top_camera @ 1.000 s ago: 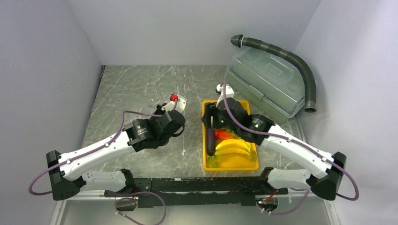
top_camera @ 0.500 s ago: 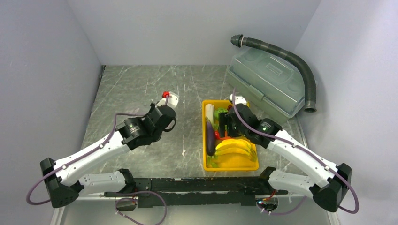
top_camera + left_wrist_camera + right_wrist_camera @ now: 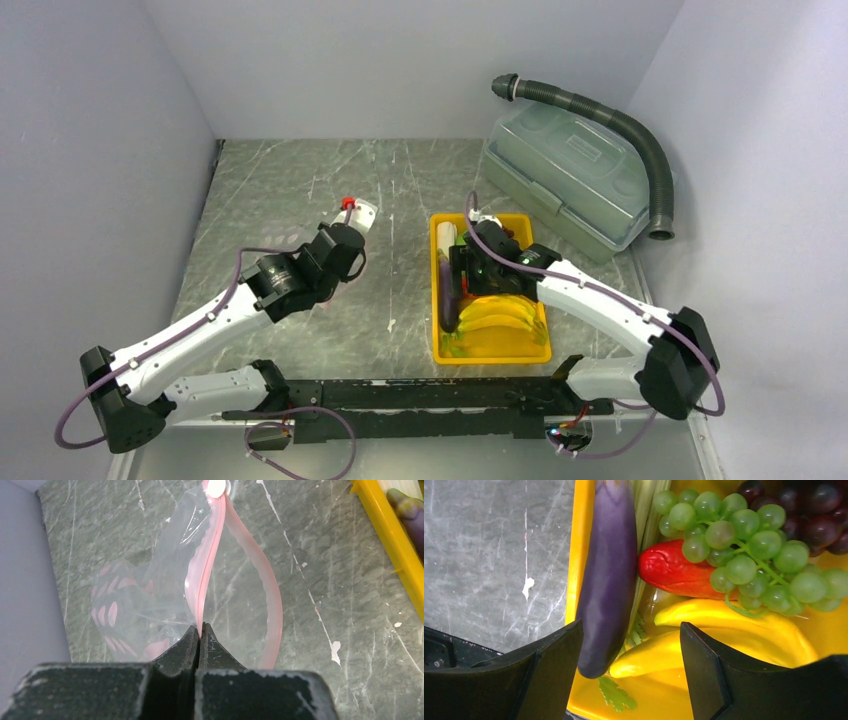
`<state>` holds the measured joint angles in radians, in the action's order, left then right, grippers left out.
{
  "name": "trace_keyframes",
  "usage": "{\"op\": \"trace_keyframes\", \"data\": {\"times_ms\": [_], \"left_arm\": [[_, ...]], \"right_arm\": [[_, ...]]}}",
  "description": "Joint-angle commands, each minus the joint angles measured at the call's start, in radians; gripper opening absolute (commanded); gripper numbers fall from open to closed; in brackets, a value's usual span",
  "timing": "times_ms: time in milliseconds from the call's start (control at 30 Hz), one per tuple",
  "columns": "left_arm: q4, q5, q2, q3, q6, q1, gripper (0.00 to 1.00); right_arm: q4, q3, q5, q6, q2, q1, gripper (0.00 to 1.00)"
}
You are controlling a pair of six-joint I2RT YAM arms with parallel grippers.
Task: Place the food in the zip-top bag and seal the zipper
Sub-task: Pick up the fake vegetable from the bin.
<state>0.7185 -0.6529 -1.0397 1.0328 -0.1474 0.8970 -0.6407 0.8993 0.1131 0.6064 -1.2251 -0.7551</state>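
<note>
Matte black and wedge-shaped, the left fingers (image 3: 185, 650) are pinched tight on one lip of the zipper (image 3: 275, 600), the narrow pale pink strip at the mouth of the zip-top bag (image 3: 165, 565). The strip's other lip bows outward in a smooth curve, leaving the mouth agape. Both lips meet at a small white round slider (image 3: 217, 487) at the far end. The bag is thin, clear, creased film with pink oval marks low on one side. It hangs over the grey-green, white-veined tabletop (image 3: 325, 580), left of the yellow tray (image 3: 495, 353) and apart from it. Whether the film touches the tabletop cannot be told.

The right fingers (image 3: 554, 670), broad, black and angular, stand wide apart, gripping nothing, just above the food (image 3: 490, 315) in the glossy tray. A long, smooth purple eggplant (image 3: 606, 575) lies along one wall, with pale ribbed green leafy stalks (image 3: 649, 510) beside it. A cluster of round green grapes (image 3: 744, 550) drapes over a shiny red pepper (image 3: 674, 572). Dark red grapes (image 3: 814, 510) sit beyond them, and curved yellow bananas (image 3: 724, 625) lie nearest the fingers. At the back right sit a translucent lidded box (image 3: 570, 175) and a ribbed dark hose (image 3: 640, 135).
</note>
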Motion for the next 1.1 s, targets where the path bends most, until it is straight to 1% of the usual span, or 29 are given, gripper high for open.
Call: {"op": "trace_keyframes", "data": {"times_ms": [0, 200, 600, 767, 1000, 1067], "left_arm": [[-0.043, 0.037, 0.006, -0.006, -0.015, -0.006, 0.0], [-0.046, 0.045, 0.012, -0.011, -0.014, -0.008, 0.0], [-0.044, 0.04, 0.029, -0.014, -0.011, -0.008, 0.0], [-0.042, 0.039, 0.03, -0.014, -0.013, -0.008, 0.0], [-0.041, 0.036, 0.032, -0.015, -0.012, -0.009, 0.0], [-0.04, 0.033, 0.032, -0.014, -0.013, -0.008, 0.0]], "right_arm": [[0.083, 0.02, -0.043, 0.02, -0.061, 0.004, 0.73], [0.124, 0.035, -0.053, 0.03, -0.138, 0.003, 0.71], [0.182, 0.035, -0.066, 0.045, -0.223, 0.004, 0.61], [0.187, 0.03, -0.06, 0.049, -0.217, 0.004, 0.49], [0.162, 0.046, -0.042, 0.044, -0.178, 0.004, 0.25], [0.146, 0.055, -0.022, 0.044, -0.156, 0.004, 0.23]]}}
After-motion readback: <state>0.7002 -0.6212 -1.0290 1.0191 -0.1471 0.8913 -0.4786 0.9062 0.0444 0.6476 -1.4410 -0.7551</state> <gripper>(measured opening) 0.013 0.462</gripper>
